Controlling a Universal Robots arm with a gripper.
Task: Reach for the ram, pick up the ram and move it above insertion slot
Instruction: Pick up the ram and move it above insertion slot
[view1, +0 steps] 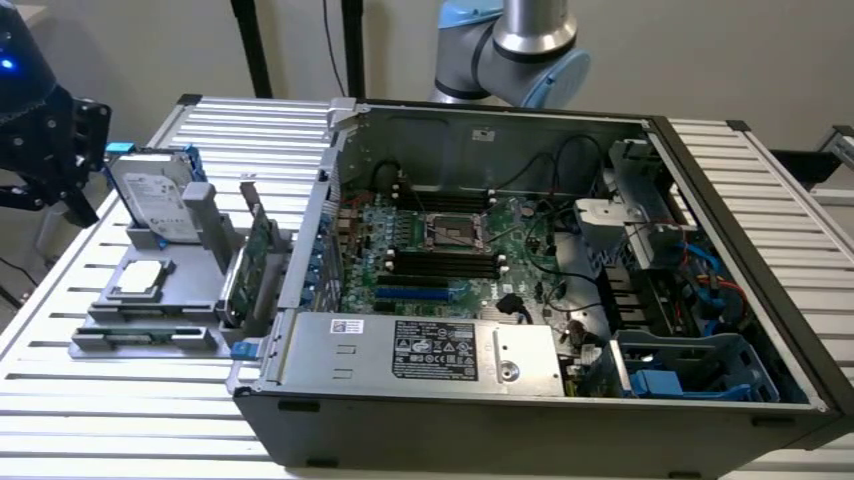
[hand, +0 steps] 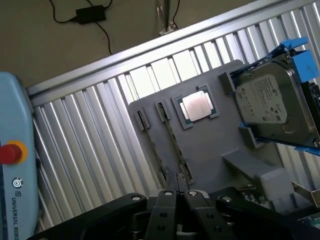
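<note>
One ram stands on edge in a slot of the grey holder, lower left of the exterior frame, so its top edge is free to grasp. My gripper, fully closed and empty, is still high above it, not touching.

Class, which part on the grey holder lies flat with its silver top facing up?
The square processor chip; the hard drive and the green card near it stand on edge.
</note>
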